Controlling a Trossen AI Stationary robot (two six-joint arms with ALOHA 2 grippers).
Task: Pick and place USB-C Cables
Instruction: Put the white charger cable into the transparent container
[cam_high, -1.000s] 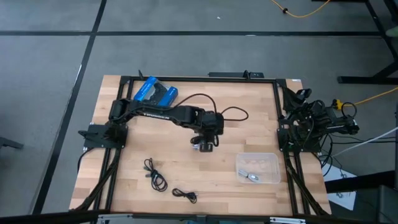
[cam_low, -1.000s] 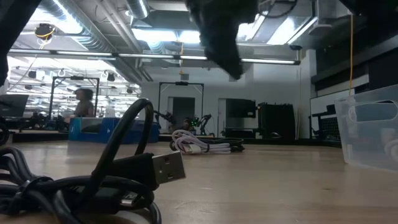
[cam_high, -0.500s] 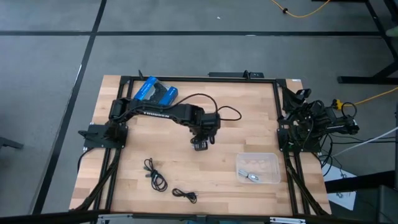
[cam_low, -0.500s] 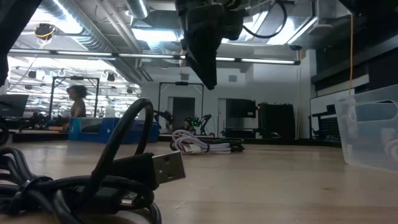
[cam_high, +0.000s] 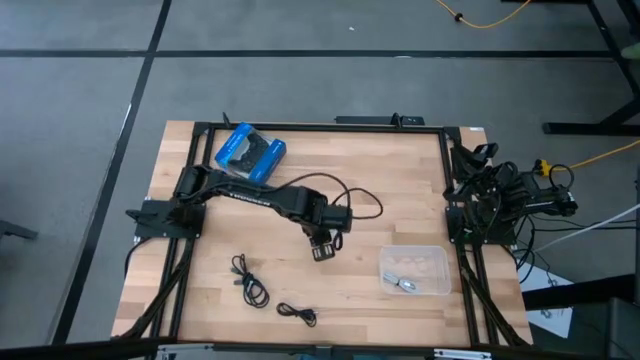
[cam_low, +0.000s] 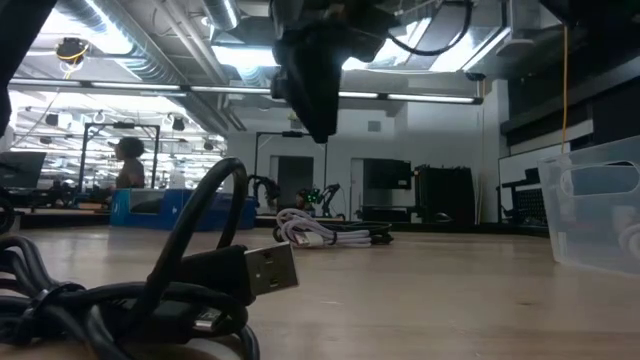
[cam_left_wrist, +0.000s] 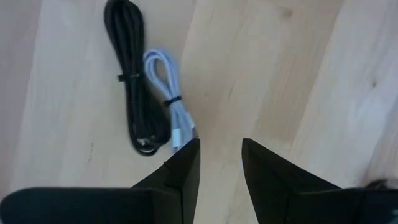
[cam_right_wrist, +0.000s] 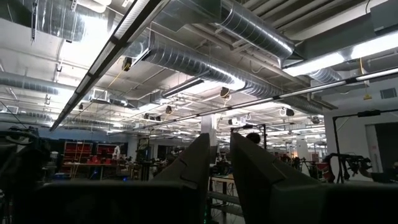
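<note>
Two bundled cables lie side by side on the wood in the left wrist view, a black cable (cam_left_wrist: 132, 87) and a silvery-white cable (cam_left_wrist: 169, 102). In the low view the white bundle (cam_low: 315, 230) shows mid-table. In the high view my left arm hides them. My left gripper (cam_high: 322, 250) (cam_left_wrist: 221, 155) hangs open and empty above the table middle, just beside the pair. Two loose black cables (cam_high: 250, 282) (cam_high: 298, 313) lie near the near edge. A silvery cable (cam_high: 405, 285) lies in the clear tray (cam_high: 432, 262). My right arm (cam_high: 480, 190) waits folded at the right edge.
A blue-and-black package (cam_high: 248, 150) lies at the far left corner. The arm's own black lead (cam_high: 355, 190) loops over the table middle. In the low view a black cable with a flat plug (cam_low: 250, 270) fills the foreground. A person (cam_low: 128, 160) stands far behind the table.
My left gripper has moved toward the table's near edge and slightly left, still empty. The cables and the tray have stayed where they were.
</note>
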